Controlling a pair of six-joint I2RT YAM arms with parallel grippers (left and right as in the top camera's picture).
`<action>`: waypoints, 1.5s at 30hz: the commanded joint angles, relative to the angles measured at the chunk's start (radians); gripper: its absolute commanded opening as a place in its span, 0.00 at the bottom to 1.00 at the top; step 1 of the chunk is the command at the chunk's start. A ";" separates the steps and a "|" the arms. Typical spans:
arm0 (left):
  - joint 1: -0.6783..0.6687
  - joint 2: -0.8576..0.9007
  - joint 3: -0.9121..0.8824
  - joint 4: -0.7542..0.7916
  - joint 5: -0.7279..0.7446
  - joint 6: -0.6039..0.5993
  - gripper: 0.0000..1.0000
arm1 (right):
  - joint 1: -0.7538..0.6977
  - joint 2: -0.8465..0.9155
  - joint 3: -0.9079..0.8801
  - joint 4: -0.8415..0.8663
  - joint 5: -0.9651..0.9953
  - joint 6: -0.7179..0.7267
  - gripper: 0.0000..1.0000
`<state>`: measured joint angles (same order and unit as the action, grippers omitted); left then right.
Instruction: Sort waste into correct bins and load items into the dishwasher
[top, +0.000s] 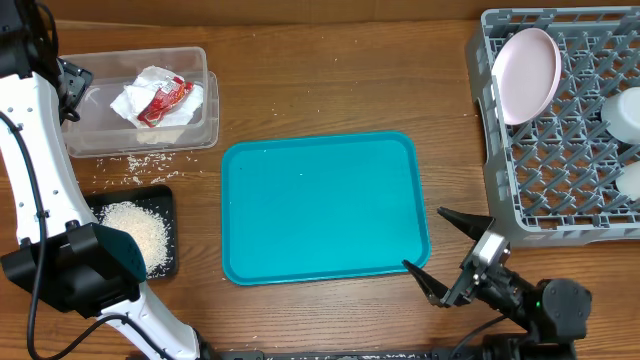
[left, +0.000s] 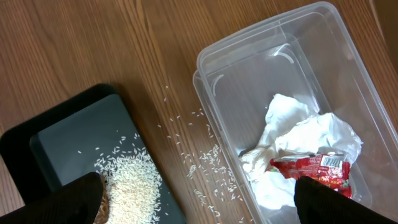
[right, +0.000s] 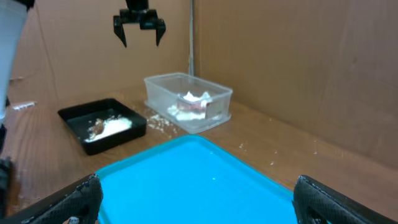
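While left pincer (right: 140, 37) and right pincer (top: 423, 240) gape empty, the clear tub (top: 192, 68) lies lengthwise left-right.

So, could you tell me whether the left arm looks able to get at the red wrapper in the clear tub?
Probably yes. The left arm holds its jaws open just beside the clear tub, which has no lid, and the red wrapper lies on top of the napkins, uncovered.

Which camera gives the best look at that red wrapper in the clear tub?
The left wrist view: the red wrapper lies close and sharp among the napkins. Overhead it is small but plain; the right wrist view shows only a distant reddish blur.
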<state>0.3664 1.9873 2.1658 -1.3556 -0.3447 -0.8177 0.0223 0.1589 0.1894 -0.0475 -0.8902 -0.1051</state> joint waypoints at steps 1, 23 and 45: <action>-0.007 -0.029 -0.003 -0.001 -0.013 -0.020 1.00 | 0.008 -0.058 -0.060 0.056 0.032 -0.003 1.00; -0.007 -0.029 -0.003 -0.001 -0.013 -0.021 1.00 | 0.117 -0.156 -0.181 -0.034 0.850 0.192 1.00; -0.007 -0.029 -0.003 -0.001 -0.013 -0.020 1.00 | 0.020 -0.156 -0.181 -0.039 0.875 0.158 1.00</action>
<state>0.3660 1.9873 2.1658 -1.3560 -0.3447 -0.8177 0.0624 0.0147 0.0185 -0.0906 -0.0208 0.0521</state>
